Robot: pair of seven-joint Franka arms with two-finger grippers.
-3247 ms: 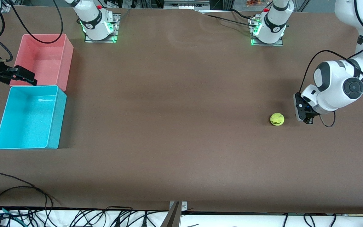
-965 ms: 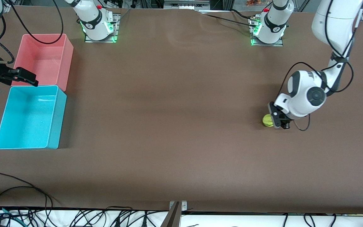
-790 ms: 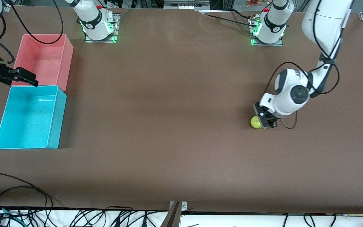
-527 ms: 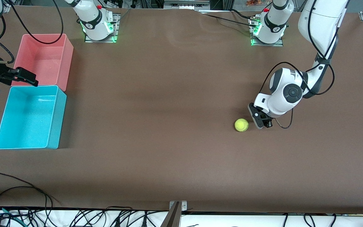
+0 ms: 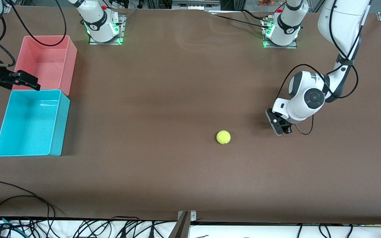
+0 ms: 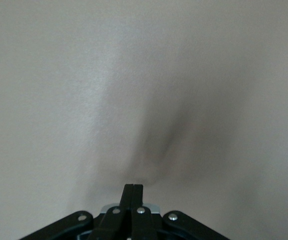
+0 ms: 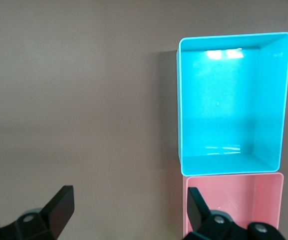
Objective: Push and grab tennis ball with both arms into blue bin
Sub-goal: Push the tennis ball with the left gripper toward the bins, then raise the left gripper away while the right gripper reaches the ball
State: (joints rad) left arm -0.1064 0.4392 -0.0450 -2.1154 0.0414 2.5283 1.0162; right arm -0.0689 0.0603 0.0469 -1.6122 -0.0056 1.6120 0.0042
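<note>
The yellow-green tennis ball (image 5: 223, 137) lies on the brown table near the middle, somewhat toward the left arm's end. My left gripper (image 5: 278, 129) is shut and empty, low over the table beside the ball and clearly apart from it. Its wrist view shows only the closed fingertips (image 6: 133, 192) and bare table. The blue bin (image 5: 56, 129) stands empty at the right arm's end and also shows in the right wrist view (image 7: 233, 37). My right gripper (image 5: 33, 84) waits open and empty over the pink bin's edge by the blue bin, and its wrist view (image 7: 129, 210) shows the wide gap.
A pink bin (image 5: 71, 59) of the same size stands empty against the blue bin, farther from the front camera, and shows in the right wrist view (image 7: 233, 200). Cables (image 5: 18, 198) lie along the table's front edge. Both arm bases (image 5: 103, 26) stand at the table's back edge.
My left gripper swept into the ball and pushed it toward the right arm's end. The ball has rolled away from the gripper toward the middle. The gripper has drawn back slightly. The right arm has not moved.
</note>
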